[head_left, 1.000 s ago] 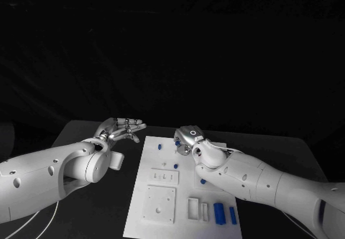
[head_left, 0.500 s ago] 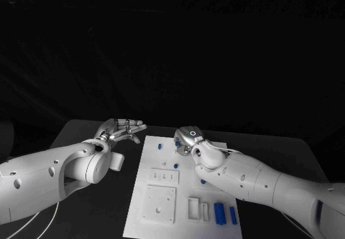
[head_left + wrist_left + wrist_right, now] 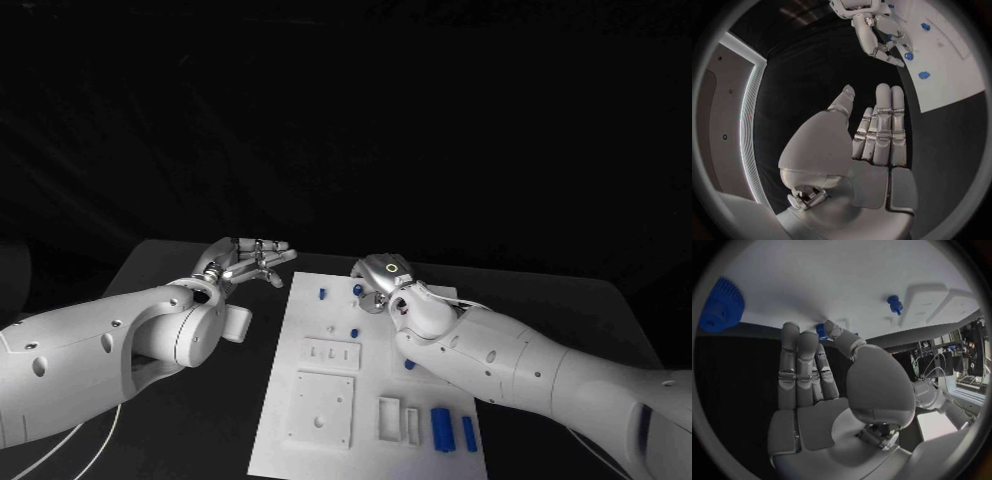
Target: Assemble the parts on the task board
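The white task board (image 3: 325, 400) lies lengthwise in the middle of the table. My right hand (image 3: 379, 280) is over its far end. In the right wrist view, its thumb and straight fingertips (image 3: 791, 331) sit close around a small blue part (image 3: 821, 331) at the board's edge (image 3: 879, 270); a firm pinch is not clear. A blue gear (image 3: 719, 305) and a blue peg (image 3: 893, 303) are nearby. My left hand (image 3: 245, 258) hovers flat and open beside the board's far left corner, holding nothing. The left wrist view shows that palm (image 3: 873, 135) and my right hand (image 3: 876, 35) beyond it.
More blue parts are on the board: one at the far left (image 3: 320, 294), one mid-board (image 3: 353, 332), one by my right forearm (image 3: 410, 365), and two long ones (image 3: 440, 428) at the near right. White raised blocks (image 3: 320, 408) occupy the near left.
My right hand has opened slightly at the board's far end. My left hand has stayed in place.
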`<state>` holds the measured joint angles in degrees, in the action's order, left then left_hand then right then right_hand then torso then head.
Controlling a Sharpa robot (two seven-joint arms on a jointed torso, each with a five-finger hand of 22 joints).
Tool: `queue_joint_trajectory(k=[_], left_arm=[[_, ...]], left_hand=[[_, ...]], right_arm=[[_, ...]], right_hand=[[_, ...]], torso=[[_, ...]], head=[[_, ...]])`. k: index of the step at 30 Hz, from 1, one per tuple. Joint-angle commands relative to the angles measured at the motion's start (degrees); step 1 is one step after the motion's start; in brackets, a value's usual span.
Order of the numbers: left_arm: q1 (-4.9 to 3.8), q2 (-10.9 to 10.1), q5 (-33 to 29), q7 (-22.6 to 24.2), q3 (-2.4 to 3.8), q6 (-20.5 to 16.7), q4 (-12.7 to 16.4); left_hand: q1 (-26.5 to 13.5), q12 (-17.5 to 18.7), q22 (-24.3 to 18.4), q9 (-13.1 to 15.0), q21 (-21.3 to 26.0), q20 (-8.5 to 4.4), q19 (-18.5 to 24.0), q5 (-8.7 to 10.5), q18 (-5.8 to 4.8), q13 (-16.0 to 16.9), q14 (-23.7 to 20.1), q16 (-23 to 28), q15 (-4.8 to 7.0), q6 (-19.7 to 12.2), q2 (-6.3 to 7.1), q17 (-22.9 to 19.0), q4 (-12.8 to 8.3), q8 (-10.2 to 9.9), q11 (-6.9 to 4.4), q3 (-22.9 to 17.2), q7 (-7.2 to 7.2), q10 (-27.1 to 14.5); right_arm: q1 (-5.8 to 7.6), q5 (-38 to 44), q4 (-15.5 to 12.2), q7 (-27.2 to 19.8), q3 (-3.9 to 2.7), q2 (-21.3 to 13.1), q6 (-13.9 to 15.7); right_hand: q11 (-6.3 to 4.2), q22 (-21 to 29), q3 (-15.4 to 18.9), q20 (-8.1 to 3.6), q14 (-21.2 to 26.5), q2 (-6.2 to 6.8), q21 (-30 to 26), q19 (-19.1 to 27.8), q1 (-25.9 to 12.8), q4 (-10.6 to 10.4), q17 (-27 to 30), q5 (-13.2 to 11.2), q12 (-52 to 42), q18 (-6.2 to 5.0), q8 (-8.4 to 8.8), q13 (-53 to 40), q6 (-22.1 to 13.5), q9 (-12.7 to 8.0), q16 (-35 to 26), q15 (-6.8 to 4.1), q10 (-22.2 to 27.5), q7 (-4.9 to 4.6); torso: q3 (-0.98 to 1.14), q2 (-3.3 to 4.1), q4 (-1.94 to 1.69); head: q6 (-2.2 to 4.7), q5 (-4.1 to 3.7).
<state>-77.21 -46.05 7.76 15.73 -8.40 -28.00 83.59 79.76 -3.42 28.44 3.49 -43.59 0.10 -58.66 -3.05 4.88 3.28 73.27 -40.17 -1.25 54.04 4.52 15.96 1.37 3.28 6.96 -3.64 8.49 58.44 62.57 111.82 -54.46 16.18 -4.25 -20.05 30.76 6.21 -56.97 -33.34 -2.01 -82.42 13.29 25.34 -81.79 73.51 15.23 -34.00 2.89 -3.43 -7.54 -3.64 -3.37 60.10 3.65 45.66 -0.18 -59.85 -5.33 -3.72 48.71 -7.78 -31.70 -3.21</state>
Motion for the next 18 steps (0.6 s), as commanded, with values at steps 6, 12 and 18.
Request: queue_joint_trajectory(k=[6,12,18], left_arm=[[-0.13,-0.28,0.27,0.27,0.06,0.33,-0.18],[-0.23,-0.70,0.27,0.26,0.05,0.15,-0.41],[-0.27,-1.03,0.27,0.24,0.05,0.36,-0.52]], left_hand=[[-0.03,-0.05,0.06,0.02,0.08,0.03,0.07,-0.01,0.91,0.07,-0.07,-0.47,0.15,-0.23,0.75,-0.07,0.52,0.19,-0.04,-0.10,-0.08,-0.56],[0.08,-0.05,0.06,0.01,0.12,0.02,0.07,-0.01,0.91,0.07,-0.05,-0.54,0.17,-0.41,0.94,-0.06,0.65,0.19,-0.05,-0.21,-0.12,-0.72],[0.22,-0.07,0.09,0.03,0.12,-0.02,0.05,-0.01,0.88,0.08,-0.07,-0.55,0.24,-0.18,1.00,-0.09,0.84,0.21,-0.11,-0.34,-0.18,-0.64]], right_arm=[[0.25,-2.41,-3.21,-1.32,-0.04,-2.58,4.56],[0.58,-3.16,-8.35,-0.97,-1.52,-7.03,4.36],[0.66,-6.12,-13.54,-1.24,-4.52,-13.05,1.13]], right_hand=[[0.17,1.41,2.87,0.60,-0.15,1.05,-2.07,-0.88,2.08,-1.90,0.75,-0.15,0.10,-1.53,0.07,0.02,-0.55,-0.03,-0.94,0.16,1.04,0.23],[0.05,1.76,3.17,0.58,-0.15,1.47,-3.01,-1.35,2.06,-2.90,0.84,-0.14,0.05,-1.47,0.03,0.00,-0.31,-0.01,-1.02,0.10,0.54,0.33],[-3.14,0.91,-0.94,-0.52,-1.36,-0.14,-2.34,-2.44,-0.71,-4.39,-0.25,-0.08,-0.79,-0.49,0.04,-0.19,2.63,0.04,0.69,-1.51,-13.18,-1.17]], torso=[[-0.01,-0.05,0.25],[0.09,-0.17,0.66],[0.30,-0.46,1.28]], head=[[0.20,0.20],[0.54,0.28],[0.72,0.32]])
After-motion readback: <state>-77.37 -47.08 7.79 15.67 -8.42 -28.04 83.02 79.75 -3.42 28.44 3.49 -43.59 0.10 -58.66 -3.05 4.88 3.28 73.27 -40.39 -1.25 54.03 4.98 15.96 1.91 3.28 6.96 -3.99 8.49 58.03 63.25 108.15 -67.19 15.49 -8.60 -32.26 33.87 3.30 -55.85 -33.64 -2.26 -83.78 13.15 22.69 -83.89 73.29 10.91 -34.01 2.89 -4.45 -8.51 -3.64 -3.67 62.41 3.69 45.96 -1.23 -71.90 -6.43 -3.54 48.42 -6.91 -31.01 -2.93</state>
